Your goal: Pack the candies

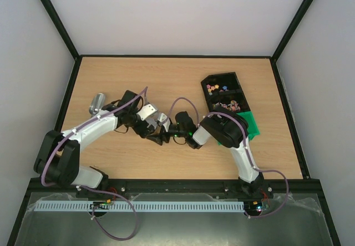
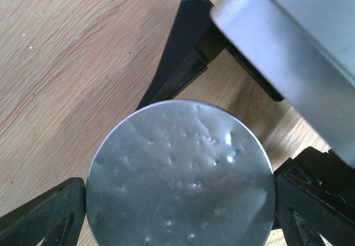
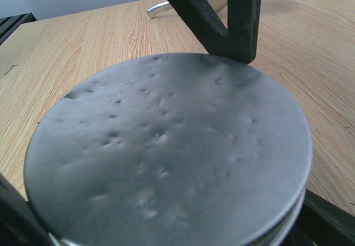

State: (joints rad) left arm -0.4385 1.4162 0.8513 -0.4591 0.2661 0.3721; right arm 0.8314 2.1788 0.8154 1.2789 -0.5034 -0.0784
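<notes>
Grey dimpled metal fills both wrist views. We record a round disc [image 2: 180, 174] with a pitted face and the wooden table [image 1: 166, 71] behind it. We cannot identify it more closely.

We find the left arm [image 1: 91, 125] rising from its base at the near left. Its elbow is bent and its forearm runs right toward the middle of the table. On the left gripper [image 2: 180, 210] the jaws stand wide, one finger at each side of the disc and both right at its rim. We cannot tell whether they press on it or merely flank it.

We find the right arm [image 1: 242, 154] climbing from the near right base, folding at the elbow and reaching left to meet the other arm at centre. On the right gripper [image 3: 169, 224] the jaws are also spread. Only the bottom corners of its own view show them, with the disc between. Whether they touch it cannot be told.

The two grippers come at the disc from different sides. In the left wrist view the right gripper's fingers [image 2: 177, 74] point in at the disc's far rim.

The candies [image 1: 213, 86], tiny pieces in mixed bright colours, lie in the compartments of a black tray [image 1: 222, 75] at the far right, well apart from both grippers. A green piece [image 1: 252, 125] sits at the tray's near end. A metal scoop [image 1: 98, 103] lies on the table at the left, beside the left forearm.
</notes>
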